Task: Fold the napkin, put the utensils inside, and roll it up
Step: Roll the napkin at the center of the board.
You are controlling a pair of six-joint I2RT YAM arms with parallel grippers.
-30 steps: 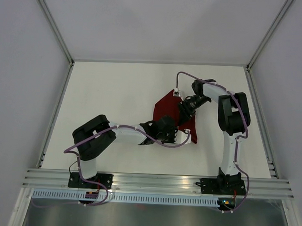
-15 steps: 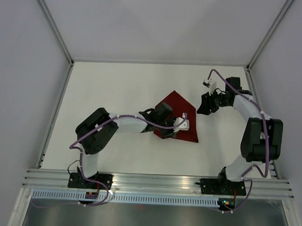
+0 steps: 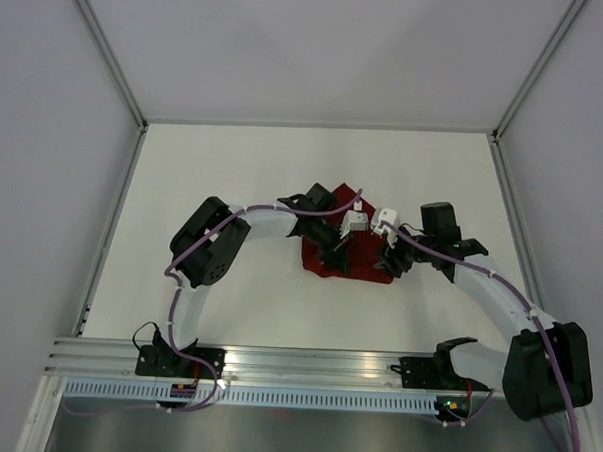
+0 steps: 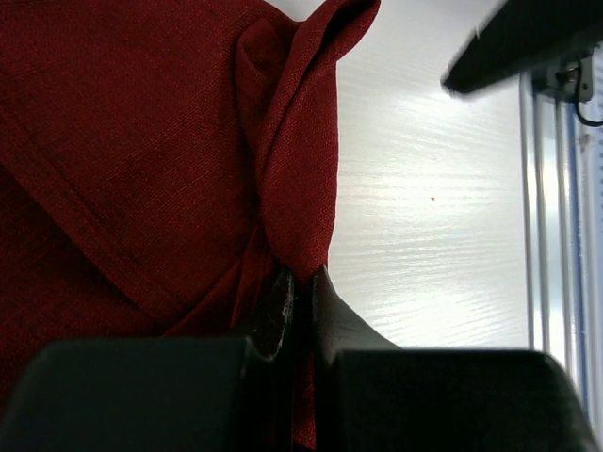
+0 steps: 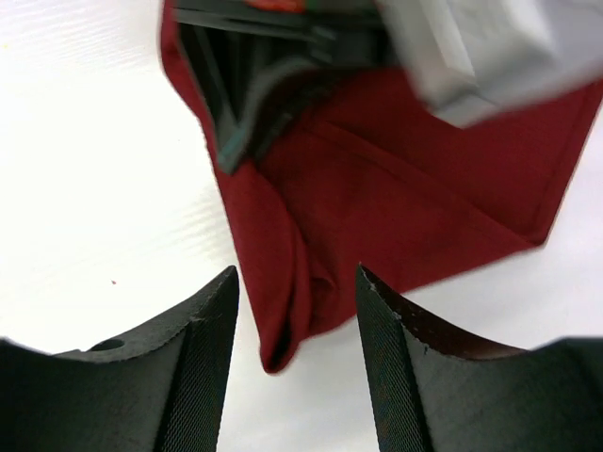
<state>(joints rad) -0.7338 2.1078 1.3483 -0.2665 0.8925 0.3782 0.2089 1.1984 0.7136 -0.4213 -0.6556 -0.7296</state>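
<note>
The dark red napkin point(image 3: 320, 265) lies bunched in the middle of the table. My left gripper point(image 3: 337, 250) is over it, shut on a raised fold of the cloth point(image 4: 300, 188), and its jaws point(image 4: 301, 275) meet on the fabric. My right gripper point(image 3: 388, 262) is raised above the napkin's right side. It is open point(image 5: 297, 273), and a folded corner of the napkin point(image 5: 287, 325) lies on the table below its fingers point(image 5: 203, 339), not touching them. The utensils are hidden from every view.
White tabletop point(image 3: 223, 183) surrounds the napkin, with grey walls on three sides. An aluminium rail point(image 3: 315, 365) carrying both arm bases runs along the near edge. The left arm's white wrist camera point(image 5: 490, 47) hangs just beyond the right gripper.
The right arm swung out to the far right, then came back above the napkin's right corner. The left gripper stayed in place with the cloth, and the napkin bunched up.
</note>
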